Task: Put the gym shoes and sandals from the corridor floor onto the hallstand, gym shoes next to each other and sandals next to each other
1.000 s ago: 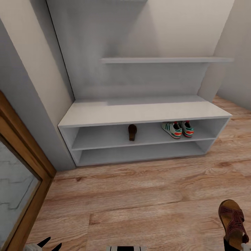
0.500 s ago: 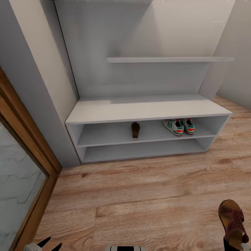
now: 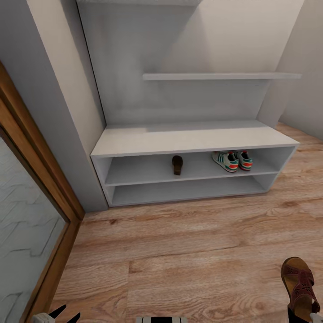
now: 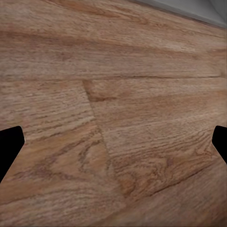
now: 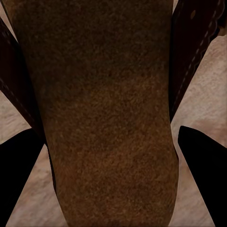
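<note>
Soft, even light fills the corridor, with no glare. The hallstand [image 3: 193,140] casts a faint shadow on the wall behind, and its two shelves are dimmer inside. The head view is sharp in the middle, with lines leaning outward at the edges. The floor [image 4: 113,94] looks slightly blurred close up, and the sandal [image 5: 101,113] perhaps out of focus.

At the left edge of my head view stands a wood-framed door [image 3: 42,188] with a pale glass panel [image 3: 22,224] marked with faint zigzag lines. Just right of it, a grey wall pier [image 3: 49,89] runs from the top edge down past mid-frame. Cream wall [image 3: 309,67] fills the upper right corner.
</note>
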Robot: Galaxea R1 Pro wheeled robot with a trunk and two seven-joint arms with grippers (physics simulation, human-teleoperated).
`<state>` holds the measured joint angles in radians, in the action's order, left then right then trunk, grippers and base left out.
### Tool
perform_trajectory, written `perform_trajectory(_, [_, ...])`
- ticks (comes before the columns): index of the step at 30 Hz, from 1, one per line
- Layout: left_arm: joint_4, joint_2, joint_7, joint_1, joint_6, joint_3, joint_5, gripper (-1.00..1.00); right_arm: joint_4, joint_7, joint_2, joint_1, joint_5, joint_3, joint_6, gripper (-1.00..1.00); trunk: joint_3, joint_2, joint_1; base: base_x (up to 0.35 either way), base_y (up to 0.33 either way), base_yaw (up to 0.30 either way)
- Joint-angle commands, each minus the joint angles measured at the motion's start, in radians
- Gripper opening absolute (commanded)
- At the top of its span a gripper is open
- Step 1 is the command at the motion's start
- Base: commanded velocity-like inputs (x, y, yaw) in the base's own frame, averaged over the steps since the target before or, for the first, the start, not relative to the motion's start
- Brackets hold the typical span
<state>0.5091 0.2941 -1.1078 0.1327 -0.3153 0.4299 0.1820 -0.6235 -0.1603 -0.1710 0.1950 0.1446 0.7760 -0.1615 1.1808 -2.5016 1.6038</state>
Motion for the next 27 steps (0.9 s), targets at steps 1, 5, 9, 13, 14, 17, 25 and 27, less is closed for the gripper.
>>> perform_trajectory(1, [-0.001, 0.000, -0.004, 0.001, -0.005, 0.002, 0.001, 1.00, 0.001, -0.008, 0.001, 0.001, 0.010, 0.008, -0.004, -1.00, 0.001, 0.000, 0.000, -0.004, 0.003, 0.000])
perform_trajectory(5, [-0.001, -0.001, -0.003, 0.000, -0.005, 0.001, 0.001, 1.00, 0.001, -0.008, 0.001, 0.001, 0.010, 0.008, -0.004, -1.00, 0.001, 0.000, 0.000, -0.002, 0.001, 0.000])
perform_trajectory(9, [-0.001, -0.001, -0.002, 0.001, -0.006, 0.000, 0.001, 1.00, 0.000, -0.008, 0.001, 0.001, 0.010, 0.008, -0.004, -1.00, 0.001, 0.000, 0.000, 0.000, 0.000, 0.000])
perform_trajectory(13, [0.000, -0.003, 0.001, 0.001, -0.007, -0.006, 0.001, 1.00, -0.001, -0.010, 0.001, 0.001, 0.010, 0.008, -0.004, -1.00, 0.001, 0.000, 0.000, 0.000, 0.000, 0.099])
perform_trajectory(14, [0.000, -0.004, 0.001, 0.001, -0.007, -0.006, 0.001, 1.00, -0.001, -0.010, 0.001, 0.001, 0.010, 0.008, -0.004, -1.00, 0.001, 0.000, 0.000, 0.000, 0.000, 0.067])
perform_trajectory(17, [0.005, -0.008, 0.003, 0.002, -0.005, -0.006, 0.003, 1.00, -0.002, -0.010, 0.001, 0.001, 0.009, 0.008, -0.004, -1.00, 0.001, 0.000, 0.000, 0.000, 0.000, 0.039])
perform_trajectory(25, [0.019, -0.054, 0.008, 0.015, 0.002, -0.014, -0.001, 1.00, -0.001, -0.010, 0.005, 0.001, 0.009, 0.008, -0.003, -1.00, 0.001, 0.000, 0.000, 0.000, 0.000, 0.009])
perform_trajectory(27, [0.021, -0.068, 0.008, 0.017, 0.005, -0.016, -0.017, 1.00, -0.001, -0.010, 0.007, 0.001, 0.009, 0.008, -0.003, -1.00, 0.001, 0.000, 0.000, 0.000, 0.000, 0.001])
